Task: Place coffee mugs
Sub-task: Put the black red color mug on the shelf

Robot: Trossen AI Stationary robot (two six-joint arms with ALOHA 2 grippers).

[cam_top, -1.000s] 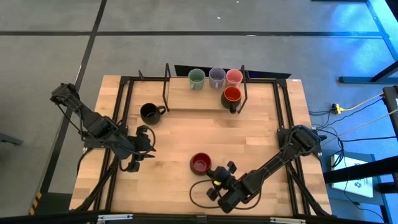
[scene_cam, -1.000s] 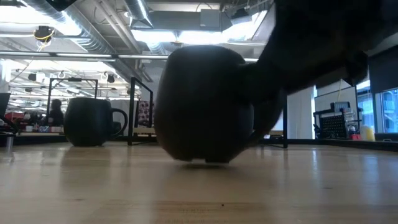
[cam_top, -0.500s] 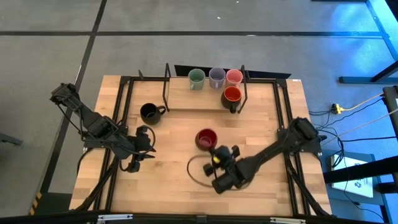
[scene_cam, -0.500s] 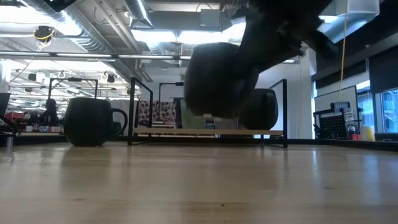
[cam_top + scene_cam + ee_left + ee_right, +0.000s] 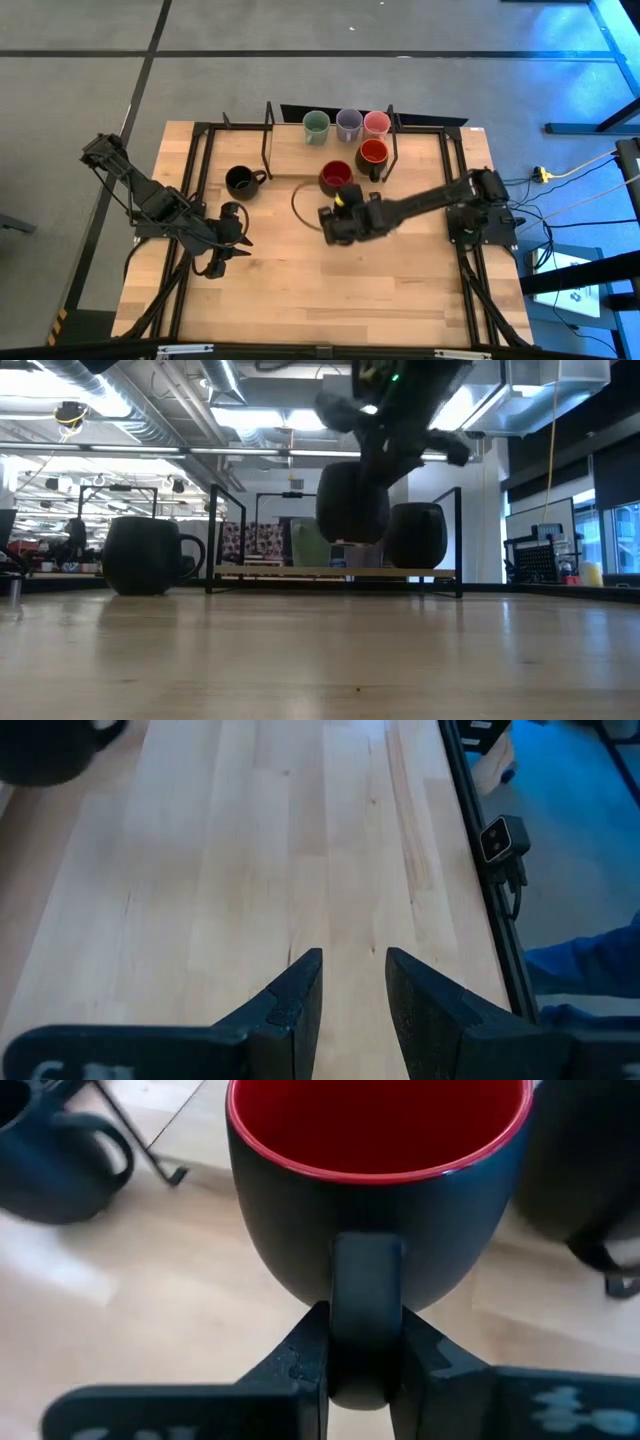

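1. Right pincer [image 5: 335, 200] clamped on the side handle of a small round ceramic mug, dark outside and red inside [image 5: 335, 176], as the right wrist view shows plainly: both fingers [image 5: 300, 1365] pressed against the handle.
2. Carried well away from the near middle of the wooden desk [image 5: 300, 290], where a second ago it sat; now up by the raised wooden shelf with black metal posts [image 5: 290, 160] at the back.
3. Hanging clear of the desk in the low view, base at about shelf height, upright and not tipping.
4. Just beside a second dark mug with a red inside [image 5: 373, 153], already standing on the shelf; behind them, in a row, a pale green round mug [image 5: 316, 126], a lavender round mug [image 5: 348, 124] and a pink round mug [image 5: 377, 122].
5. Likely meaning: lift and carry done, only the lowering onto the shelf and the release left for this mug.
6. Black round ceramic mug [image 5: 240, 181] left on the desk beside the shelf, unplaced.
7. Left pincer [image 5: 240, 241] parked over the desk's left side, unmoved, fingers [image 5: 295, 1005] parted around nothing.
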